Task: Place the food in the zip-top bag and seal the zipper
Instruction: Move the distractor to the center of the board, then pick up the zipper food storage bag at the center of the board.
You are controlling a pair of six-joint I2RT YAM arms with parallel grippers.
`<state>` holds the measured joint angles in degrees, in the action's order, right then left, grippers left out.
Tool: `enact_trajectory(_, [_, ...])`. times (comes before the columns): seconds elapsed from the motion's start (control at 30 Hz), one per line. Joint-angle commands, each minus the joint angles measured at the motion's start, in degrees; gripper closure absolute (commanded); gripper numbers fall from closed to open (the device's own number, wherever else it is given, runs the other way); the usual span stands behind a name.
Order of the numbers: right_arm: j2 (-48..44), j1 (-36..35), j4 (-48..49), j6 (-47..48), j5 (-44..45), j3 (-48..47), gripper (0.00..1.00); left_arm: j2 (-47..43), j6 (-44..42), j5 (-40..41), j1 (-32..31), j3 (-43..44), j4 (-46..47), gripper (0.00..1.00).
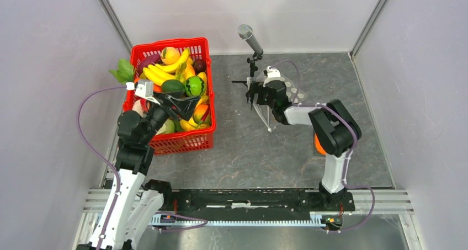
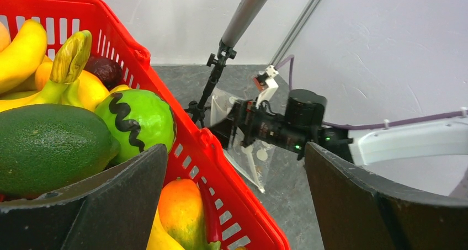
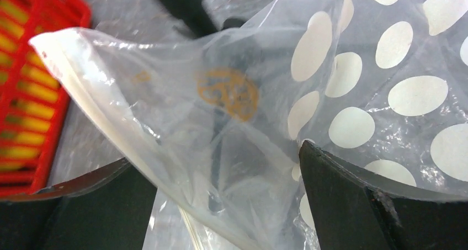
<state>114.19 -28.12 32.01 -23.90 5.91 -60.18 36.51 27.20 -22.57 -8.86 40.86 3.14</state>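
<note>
Two arms are seen from above. The left gripper (image 1: 185,104) is held over the red basket (image 1: 171,41) at the left of the frame, where the food (image 1: 174,73) is piled. None of the food has been taken out yet. The right gripper (image 1: 255,92) is at the zip-top bag (image 1: 291,90), upper centre, on the grey table (image 1: 248,156) beside a microphone (image 1: 249,38). Basket and bag are well apart.

In the left wrist view, the jaws are seen wide apart and empty, straddling the basket's near rim. A dark green fruit (image 2: 49,145) lies at the left of the frame, just beside one finger. The bag is seen beyond, centre frame, raised at the other arm.

In the right wrist view, the jaws are also seen apart. The bag's dotted film is draped between them, with nothing visibly pinched. The zipper (image 3: 94,90) runs down the left side as a white strip. Whether the mouth is gaping cannot be told.

The step in hand is judged to be the right gripper taking hold of the bag. The first pick would be done well if one piece on top of the pile were chosen, the jaws were centred on it clear of the rim, and the glossy surface were squeezed across its widest part. For now one lip of the bag should be gripped near the zipper, so that the mouth is presented open.
</note>
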Motion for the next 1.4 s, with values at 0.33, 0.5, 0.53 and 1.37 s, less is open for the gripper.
enact_trajectory(0.33, [-21.68,-0.69,0.53,5.44,-7.26,26.04,0.09,-1.46,0.2,-0.57,-0.1,0.47,0.64,0.0])
enact_trajectory(0.5, [-26.06,-1.38,-0.79,6.94,-14.15,29.23,0.06,-1.31,0.0,-0.64,-0.1,0.67,0.55,0.0])
enact_trajectory(0.53, [-27.84,-1.85,-1.92,7.32,-12.4,29.74,0.06,-1.19,0.01,-0.72,-0.1,0.87,0.55,0.0])
enact_trajectory(1.37, [-30.24,-3.98,-8.29,32.34,0.6,32.8,0.55,-1.28,-0.29,-1.51,-0.1,0.46,0.38,0.0])
